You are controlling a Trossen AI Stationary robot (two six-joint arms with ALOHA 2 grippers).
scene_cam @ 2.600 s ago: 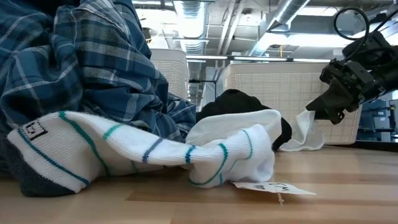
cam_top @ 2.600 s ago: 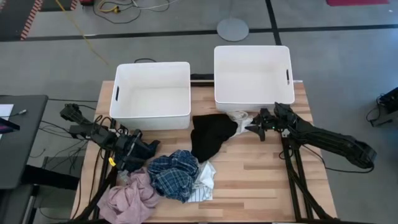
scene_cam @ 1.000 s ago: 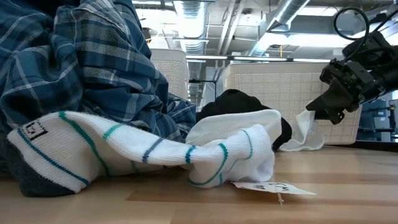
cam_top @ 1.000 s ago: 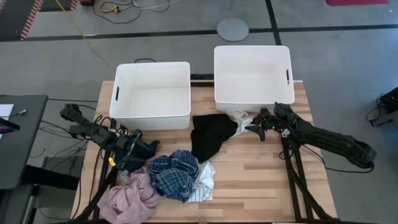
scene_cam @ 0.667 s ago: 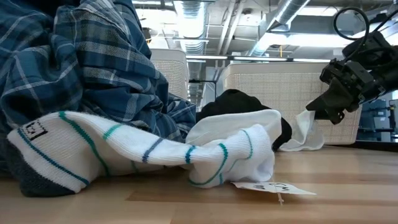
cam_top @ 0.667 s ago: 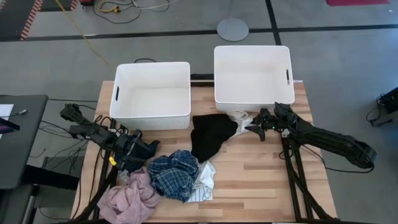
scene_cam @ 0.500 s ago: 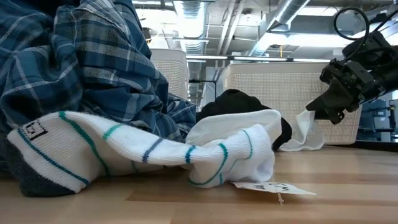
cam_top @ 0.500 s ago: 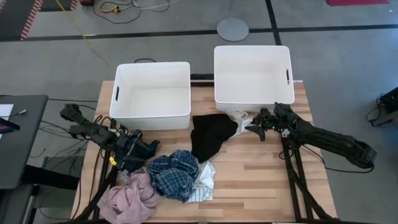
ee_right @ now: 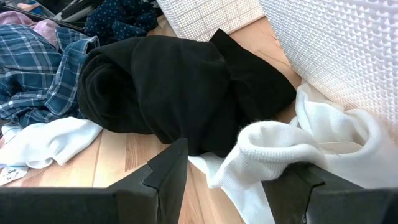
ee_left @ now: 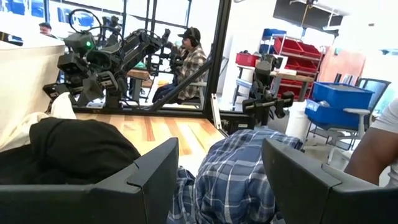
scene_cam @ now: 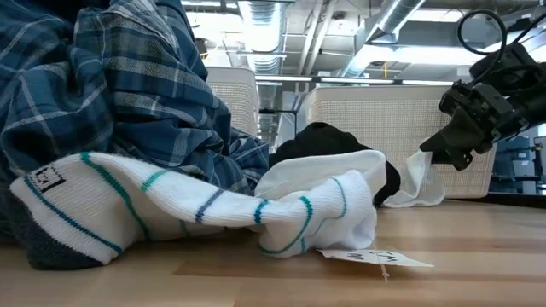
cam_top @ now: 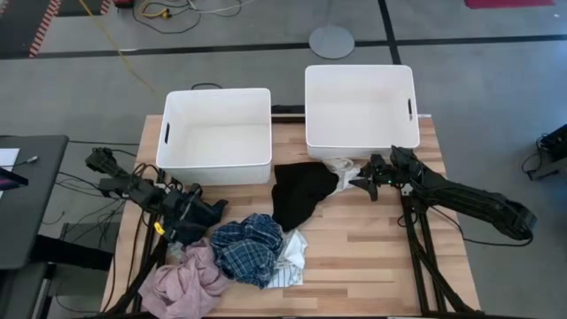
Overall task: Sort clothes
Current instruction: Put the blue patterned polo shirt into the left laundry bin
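Right gripper (cam_top: 362, 184), jaws open and empty, hovers just above the white sock (ee_right: 292, 146), black garment (cam_top: 299, 194) beyond. Step: approach; next, descend and close on the sock. Left gripper (cam_top: 215, 213), open, waits beside the plaid shirt (cam_top: 248, 248).

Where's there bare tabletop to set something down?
Bare wood lies right of the black garment, below the right gripper, to the wooden table's front-right corner. It's crowded around the blue plaid shirt and pink garment.
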